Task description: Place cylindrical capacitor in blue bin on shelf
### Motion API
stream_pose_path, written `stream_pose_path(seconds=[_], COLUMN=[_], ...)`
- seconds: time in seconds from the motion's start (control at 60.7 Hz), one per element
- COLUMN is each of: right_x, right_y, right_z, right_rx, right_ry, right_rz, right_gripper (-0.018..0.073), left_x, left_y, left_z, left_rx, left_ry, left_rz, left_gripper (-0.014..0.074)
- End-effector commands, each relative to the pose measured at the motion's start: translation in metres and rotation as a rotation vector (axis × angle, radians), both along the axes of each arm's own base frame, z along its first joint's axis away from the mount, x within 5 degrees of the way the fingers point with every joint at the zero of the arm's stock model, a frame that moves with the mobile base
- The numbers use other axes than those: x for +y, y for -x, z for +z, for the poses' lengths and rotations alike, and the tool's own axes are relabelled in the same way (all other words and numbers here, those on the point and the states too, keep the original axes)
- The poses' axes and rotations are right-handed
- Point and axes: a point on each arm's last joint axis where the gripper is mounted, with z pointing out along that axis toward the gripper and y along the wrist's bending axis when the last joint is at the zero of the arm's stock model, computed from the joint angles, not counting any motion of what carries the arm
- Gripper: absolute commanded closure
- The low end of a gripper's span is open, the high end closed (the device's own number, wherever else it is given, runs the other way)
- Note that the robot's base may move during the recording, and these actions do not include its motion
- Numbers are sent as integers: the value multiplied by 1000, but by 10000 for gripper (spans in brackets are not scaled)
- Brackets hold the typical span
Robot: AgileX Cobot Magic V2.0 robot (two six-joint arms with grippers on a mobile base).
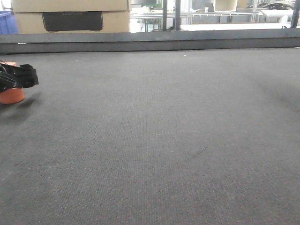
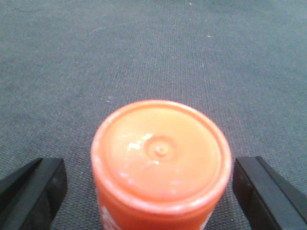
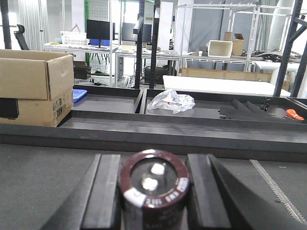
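The cylindrical capacitor [image 3: 153, 184], a squat dark cylinder with a white stripe and two metal terminals at one end, is held on its side between the black fingers of my right gripper [image 3: 154, 165], which is shut on it above the dark mat. My left gripper [image 2: 147, 167] is open, with its fingers either side of the larger orange cylinder [image 2: 160, 153] and a gap on each side. In the front view that left gripper [image 1: 21, 77] is at the far left, in front of the orange cylinder [image 1: 11, 95]. The shelf and its blue bin are out of view.
A raised dark rail [image 1: 150, 41] borders the far edge of the grey mat [image 1: 159, 140]. Beyond it stand a cardboard box [image 3: 33, 86], a blue plastic piece [image 3: 79, 94], a crumpled plastic bag [image 3: 171, 101] in a dark tray, and distant tables and racks.
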Motion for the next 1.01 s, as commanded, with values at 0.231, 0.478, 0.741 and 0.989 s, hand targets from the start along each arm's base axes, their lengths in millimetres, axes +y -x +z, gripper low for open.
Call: stream_pose_path(seconds=[0.231, 0.478, 0.741, 0.989], right_x=[-2, -2, -1, 1], right_y=[2, 2, 4, 12], right_z=[3, 3, -6, -27], right_rx=[-26, -26, 132, 399], right_ry=[12, 12, 19, 30], right_rz=[-7, -7, 3, 22], right_gripper=[692, 692, 692, 692], left_x=[0, 0, 1, 9], left_y=[-1, 9, 48, 106], left_z=[2, 39, 118, 191], left_rx=[-1, 8, 93, 128], left_ry=[16, 28, -12, -58], left_rz=[14, 1, -73, -101], left_gripper=[379, 708, 708, 708])
